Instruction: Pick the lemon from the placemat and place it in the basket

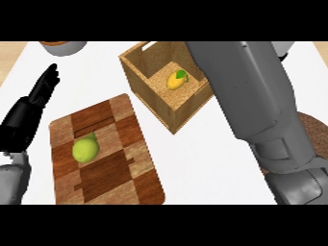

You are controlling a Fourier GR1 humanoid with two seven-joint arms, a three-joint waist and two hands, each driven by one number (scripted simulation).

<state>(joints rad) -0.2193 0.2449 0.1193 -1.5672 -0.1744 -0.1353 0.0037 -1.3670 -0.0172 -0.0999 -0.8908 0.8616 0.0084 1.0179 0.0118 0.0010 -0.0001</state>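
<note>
The yellow lemon (175, 80), with a green patch at one end, lies on the floor of the square wooden basket (146, 85) at the back middle of the counter. Nothing holds it. My right forearm (255, 103) rises from the lower right past the basket's right side and runs out of the view's top; its hand does not show. The round brown woven placemat (324, 138) lies at the right edge, partly hidden behind that forearm, and its visible part bears nothing. My left hand (23, 120) rests at the left edge, open, fingers up.
A striped wooden cutting board (117, 173) lies front left with a green fruit (85, 149) on it. A bowl's rim (63, 46) shows at the back left. White counter surface lies between the board and the right forearm.
</note>
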